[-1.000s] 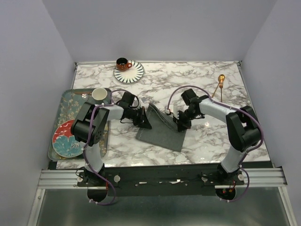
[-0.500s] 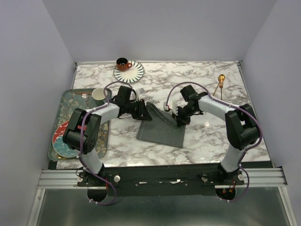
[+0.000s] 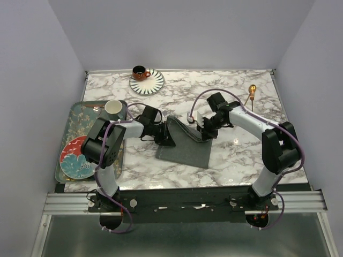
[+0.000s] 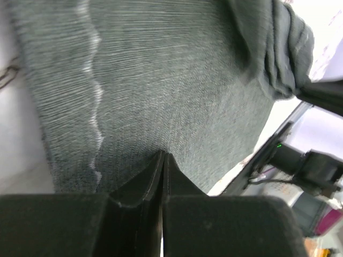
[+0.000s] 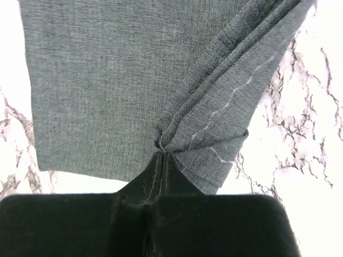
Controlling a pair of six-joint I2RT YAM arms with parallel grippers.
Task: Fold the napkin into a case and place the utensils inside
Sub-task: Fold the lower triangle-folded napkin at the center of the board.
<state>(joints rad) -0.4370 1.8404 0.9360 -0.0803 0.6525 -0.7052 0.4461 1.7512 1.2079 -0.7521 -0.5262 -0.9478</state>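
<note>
The dark grey napkin lies partly folded mid-table, with a raised fold running across its top. My left gripper sits at its left side. In the left wrist view its jaws are closed to a thin slit, tips resting on the cloth. My right gripper is at the napkin's right corner. The right wrist view shows it shut on a bunched, hemmed fold of the napkin. A gold utensil lies far right, away from both grippers.
An orange cup on a striped saucer stands at the back. A patterned tray at the left edge carries a white cup and a red plate. Bare marble surrounds the napkin.
My left gripper lifted off toward the back, then came down again at the napkin's left side, still closed. My right gripper drew its fold slightly toward the back.
</note>
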